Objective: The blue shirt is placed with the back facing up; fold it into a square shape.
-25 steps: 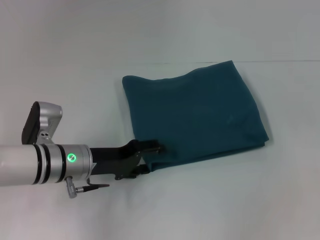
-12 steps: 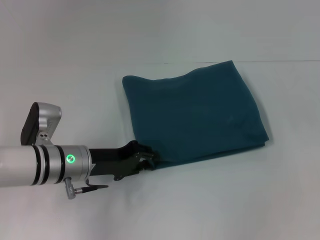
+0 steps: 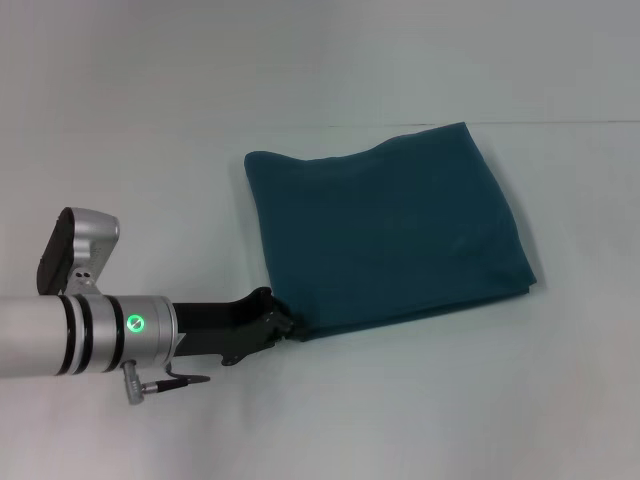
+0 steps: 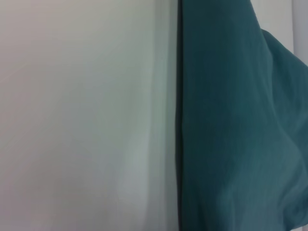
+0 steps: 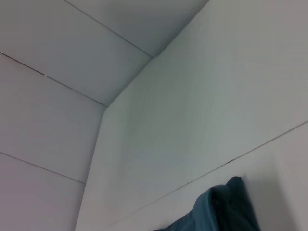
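Nearest you, the left arm is reaching in from nine o'clock across the white bench (image 3: pixel 420 420), its silver forearm showing a green indicator light (image 3: pixel 132 323) and its left claw (image 3: pixel 281 327) sitting at the near-left corner of the blue shirt (image 3: pixel 390 235). You are seeing black fingers drawn narrow at the cloth's edge; whether any fabric is pinched between them, the head view is not showing, so you cannot tell. From the claw, the shirt is lying toward one to two o'clock, already folded into a rough square, its near edge running from the claw out toward three o'clock and its far edge rippling slightly. The left wrist view is confirming this: a straight folded edge of the blue shirt (image 4: pixel 231 125) is lying flat on the bench, bare surface beside it. The left arm is clearly the nearer one; the right claw is not appearing in any view, and its wrist camera is catching only a far corner of the blue shirt (image 5: pixel 226 207). No lettering, brand or label is readable; the upward face is plain.
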Controlling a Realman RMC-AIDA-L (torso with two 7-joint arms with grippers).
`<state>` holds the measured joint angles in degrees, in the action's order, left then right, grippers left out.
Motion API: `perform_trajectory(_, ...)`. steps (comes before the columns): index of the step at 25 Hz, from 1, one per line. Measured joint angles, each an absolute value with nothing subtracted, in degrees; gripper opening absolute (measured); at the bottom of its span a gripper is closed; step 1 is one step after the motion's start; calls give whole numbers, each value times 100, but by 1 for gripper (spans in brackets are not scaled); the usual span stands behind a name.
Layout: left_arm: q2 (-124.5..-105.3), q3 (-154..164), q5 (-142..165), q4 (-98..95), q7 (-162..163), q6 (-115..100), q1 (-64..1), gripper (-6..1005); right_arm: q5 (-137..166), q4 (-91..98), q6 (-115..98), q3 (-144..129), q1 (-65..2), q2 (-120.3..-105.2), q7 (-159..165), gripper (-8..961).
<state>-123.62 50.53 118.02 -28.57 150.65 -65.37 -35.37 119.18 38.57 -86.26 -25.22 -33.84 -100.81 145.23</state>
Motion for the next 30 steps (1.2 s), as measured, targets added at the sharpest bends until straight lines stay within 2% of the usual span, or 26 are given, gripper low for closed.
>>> perform_trajectory(1, -12359, 5047, 11805, -2857, 15049, -6543, -3534, 29, 11918, 3857, -8628, -2522, -3383, -10081, 14530, 919)
perform_trajectory(13, -12274, 4961, 11864, -3437, 14974, -7123, -3006, 37, 11918, 3804, -8629, -2522, -3357, -10081, 14561, 919)
perform_trajectory(18, -12165, 4865, 12047, -3445, 14976, -7274, -2957, 40, 11918, 3726, -8618, -2522, -3362, -10081, 14532, 919)
perform_trajectory(30, -12044, 4221, 12582, -3497, 14838, -7810, -2943, 48, 11918, 3709, -8636, -2532, -3357, -10081, 14510, 918)
